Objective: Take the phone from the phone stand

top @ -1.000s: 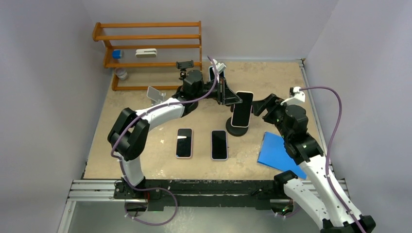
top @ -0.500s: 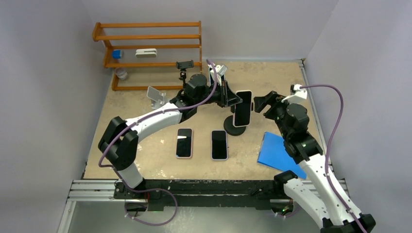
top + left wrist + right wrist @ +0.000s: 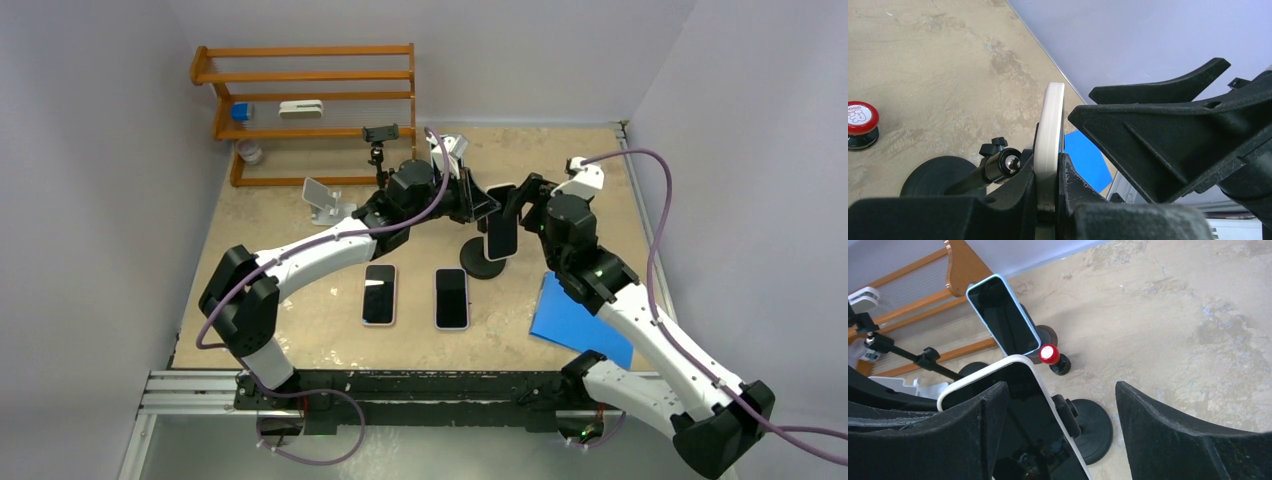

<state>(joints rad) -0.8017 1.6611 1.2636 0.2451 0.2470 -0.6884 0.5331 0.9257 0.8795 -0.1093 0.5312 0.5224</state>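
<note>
The white-cased phone with a dark screen [image 3: 501, 236] stands tilted on the black round-based phone stand [image 3: 484, 267] near the middle of the sandy table [image 3: 330, 340]. The left gripper [image 3: 488, 206] is pinched narrow on the phone's edge, its fingers [image 3: 1013, 200] pressing either side of the white rim. The right gripper [image 3: 522, 195] hangs wide, holding nothing, just beside the phone's other side. Close behind stand a pale-blue-cased phone [image 3: 1004, 315] on its own mount and a red-topped black knob [image 3: 1049, 354]. Two dark phones lying flat [image 3: 379, 294] sit in front, a blue sheet [image 3: 575, 315] lies to the right, and an orange wooden rack [image 3: 305, 100] stands at the back
</note>
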